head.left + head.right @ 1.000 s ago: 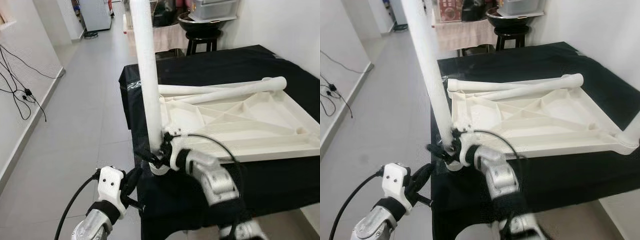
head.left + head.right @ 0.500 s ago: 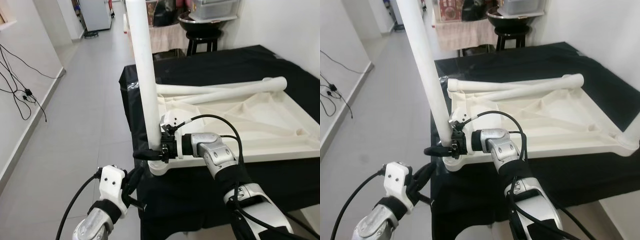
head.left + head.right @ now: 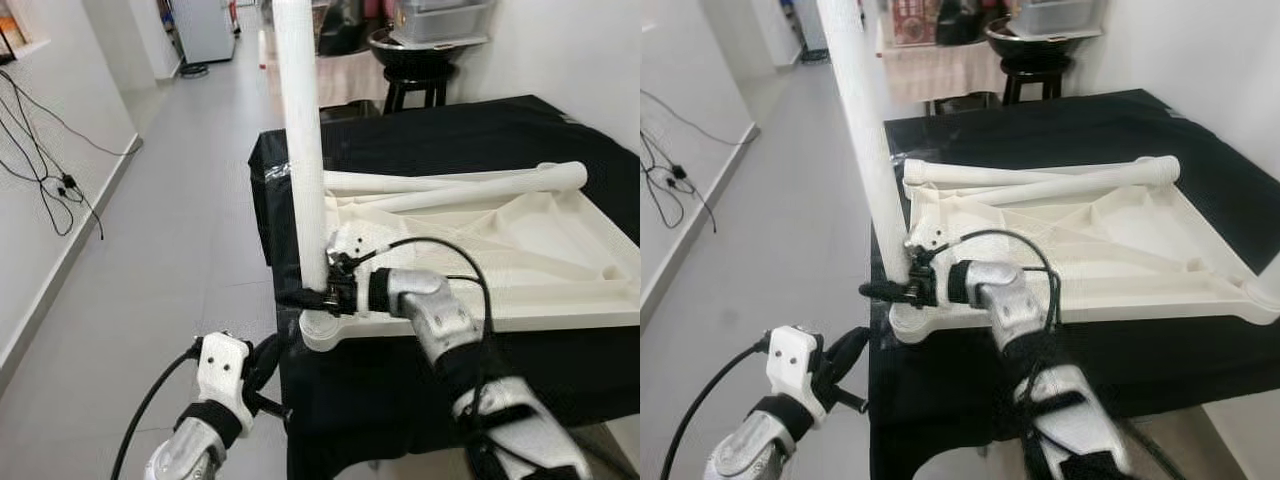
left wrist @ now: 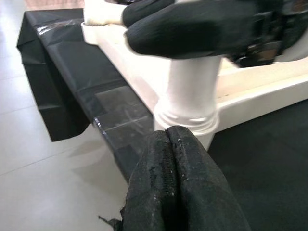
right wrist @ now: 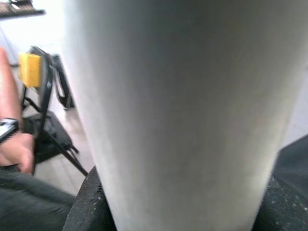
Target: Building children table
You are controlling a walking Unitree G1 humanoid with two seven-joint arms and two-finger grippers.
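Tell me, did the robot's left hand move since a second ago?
No. The left gripper still hangs low beside the corner of the black-covered table, just below the white leg socket, as before; only the camera shifted slightly.

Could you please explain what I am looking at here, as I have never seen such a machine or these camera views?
This is a walking humanoid robot with two silver arms, each ending in a two-fingered black pincer. Two pictures come from cameras in its head, looking down; two come from its wrists. An upturned white table top lies on a black-covered table, with loose legs across its far edge. The right pincer grips an upright leg standing in the near corner socket. The left pincer hangs lower, shut and holding nothing. A person's hand appears in the right wrist view.
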